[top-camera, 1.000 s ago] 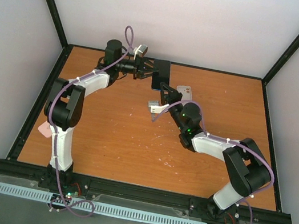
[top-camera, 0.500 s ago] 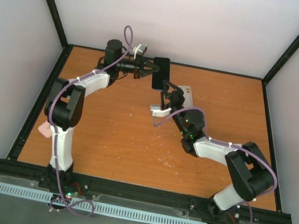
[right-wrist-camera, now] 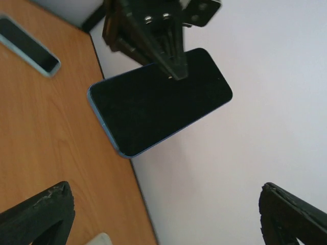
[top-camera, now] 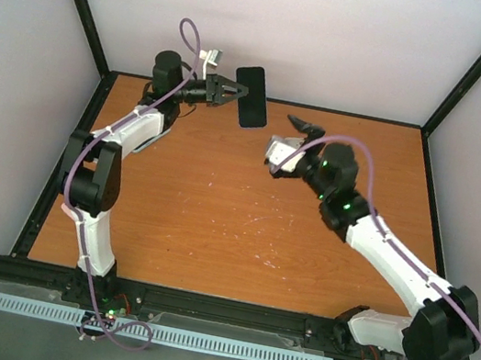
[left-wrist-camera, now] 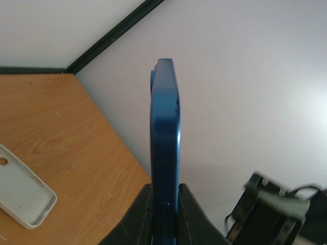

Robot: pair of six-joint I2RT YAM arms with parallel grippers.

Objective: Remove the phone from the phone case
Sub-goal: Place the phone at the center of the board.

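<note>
The left fingers (left-wrist-camera: 139, 220) are clamped tight on one edge of the phone (left-wrist-camera: 164, 153) and hold it aloft, well clear of the case (left-wrist-camera: 23, 191) lying on the table (left-wrist-camera: 76, 148). The right fingers (right-wrist-camera: 41, 214) are spread wide and empty. Extraction appears complete.

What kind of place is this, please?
Probably a robot test cell: a wooden table enclosed by white panels in a black frame, with left arm and right arm bolted at its edge.

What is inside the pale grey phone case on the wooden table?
Nothing visible: the pale grey phone case lies open side up, empty; its left end is cropped.
</note>
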